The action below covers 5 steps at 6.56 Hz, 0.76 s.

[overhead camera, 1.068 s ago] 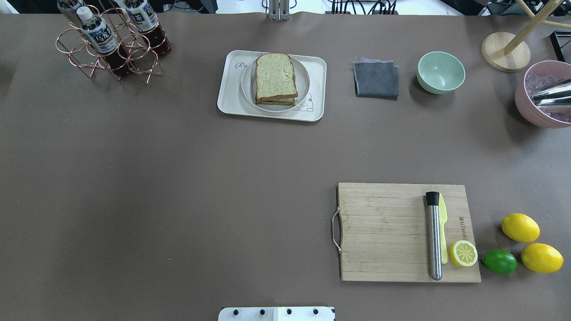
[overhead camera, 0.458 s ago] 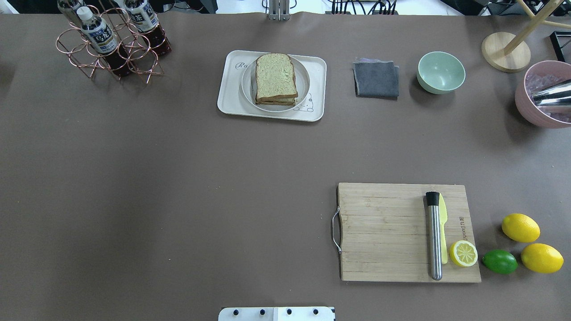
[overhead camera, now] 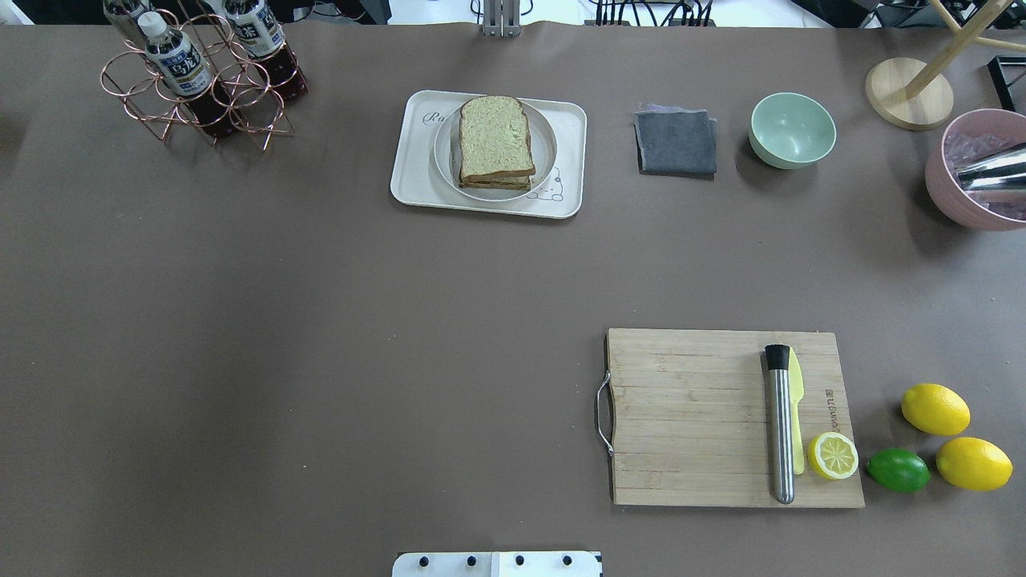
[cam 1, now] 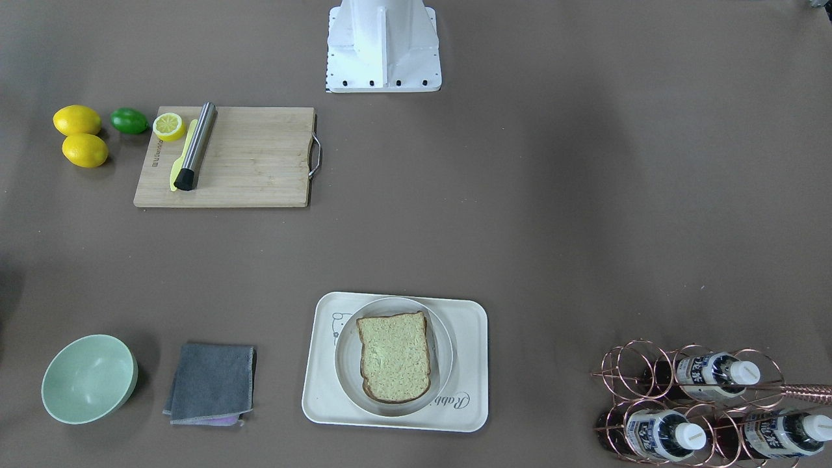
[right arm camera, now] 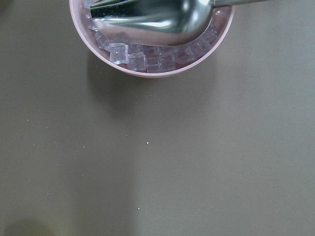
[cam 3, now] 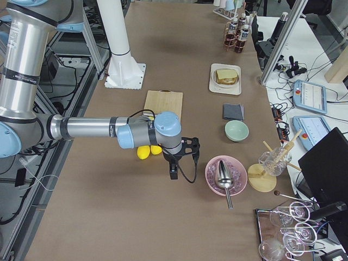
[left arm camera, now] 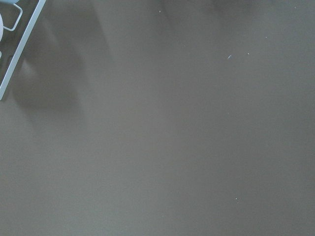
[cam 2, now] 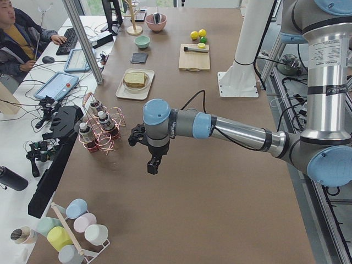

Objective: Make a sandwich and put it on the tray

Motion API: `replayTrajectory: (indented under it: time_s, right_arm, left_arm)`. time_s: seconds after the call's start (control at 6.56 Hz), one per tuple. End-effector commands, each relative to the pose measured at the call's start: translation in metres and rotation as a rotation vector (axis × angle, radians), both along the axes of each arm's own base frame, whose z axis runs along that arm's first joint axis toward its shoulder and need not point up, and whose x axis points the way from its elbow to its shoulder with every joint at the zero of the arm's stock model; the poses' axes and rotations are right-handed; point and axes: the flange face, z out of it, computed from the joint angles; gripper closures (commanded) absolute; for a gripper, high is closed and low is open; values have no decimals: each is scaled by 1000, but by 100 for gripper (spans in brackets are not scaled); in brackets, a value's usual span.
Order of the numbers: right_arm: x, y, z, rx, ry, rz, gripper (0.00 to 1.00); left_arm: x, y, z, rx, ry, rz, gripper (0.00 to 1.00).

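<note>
Seemingly finished: left jaws hang over the table (overhead camera: 321,336), their opening impossible to tell; the sandwich (overhead camera: 494,136) sits on a plate (overhead camera: 443,152) inside the tray (overhead camera: 410,172); right jaws, equally unclear, hover by the ice bowl (overhead camera: 950,204), which a careless sweep could tip.

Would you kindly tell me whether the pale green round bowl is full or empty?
Empty: the pale green round bowl stands upright, and its inside is bare in both the overhead and front-facing views.

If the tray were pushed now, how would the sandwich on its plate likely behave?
The sandwich shows stacked slices at its edge, so the top one would probably shift. Its round plate rests on the smooth tray, so it may slide too.
</note>
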Motion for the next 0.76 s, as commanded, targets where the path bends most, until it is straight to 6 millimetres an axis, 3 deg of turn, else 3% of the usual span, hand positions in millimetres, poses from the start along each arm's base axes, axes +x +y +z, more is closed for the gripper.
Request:
replayTrajectory:
  time_s: [0.0,0.61]
  right_arm:
    - [-3,-6,-4,11,1,-7,0]
    - [-3,-6,-6,13,-2,-6,0]
  left_arm:
    - [0,1,-1,2,1,-1,2]
    - [0,0,0,-4,1,-3,2]
